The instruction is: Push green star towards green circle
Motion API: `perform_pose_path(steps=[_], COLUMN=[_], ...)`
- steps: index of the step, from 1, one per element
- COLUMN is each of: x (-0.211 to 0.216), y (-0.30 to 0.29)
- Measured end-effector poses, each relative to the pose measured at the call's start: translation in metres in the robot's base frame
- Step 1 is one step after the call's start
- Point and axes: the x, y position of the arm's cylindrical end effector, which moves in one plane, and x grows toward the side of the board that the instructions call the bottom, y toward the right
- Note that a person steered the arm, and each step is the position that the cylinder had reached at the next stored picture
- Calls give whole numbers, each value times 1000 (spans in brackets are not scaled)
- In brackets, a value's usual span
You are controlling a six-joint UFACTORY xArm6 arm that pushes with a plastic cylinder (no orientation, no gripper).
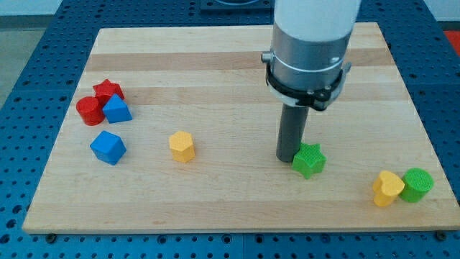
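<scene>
Blue perforated metal surrounds the pale wooden bench (215, 65) I am working over, and no writing or label is readable anywhere on it. I count eight blocks: two green, two yellow, two blue and two red. The green star (309, 160) lies right of centre, towards the view's bottom, and my tip (287, 157) sits against its left side, touching or very nearly so. The green circle (416, 184) stands well apart from the star, near the view's bottom right corner, with a yellow heart (387, 188) touching its left side, on the side facing the star. A yellow hexagon (182, 146) sits alone left of centre. At the view's left, a red star (108, 90), a red cylinder (90, 110) and a blue block (116, 109) huddle together, and a blue cube (108, 147) lies just below them. This arm carries no hand, only the dark rod (292, 133) under a grey and white housing (309, 43) that hides part of the bench behind it.
</scene>
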Motion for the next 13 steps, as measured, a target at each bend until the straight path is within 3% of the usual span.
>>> perform_pose_path(steps=[2, 5, 9, 13], x=[30, 30, -18, -17], y=[17, 81, 76, 111])
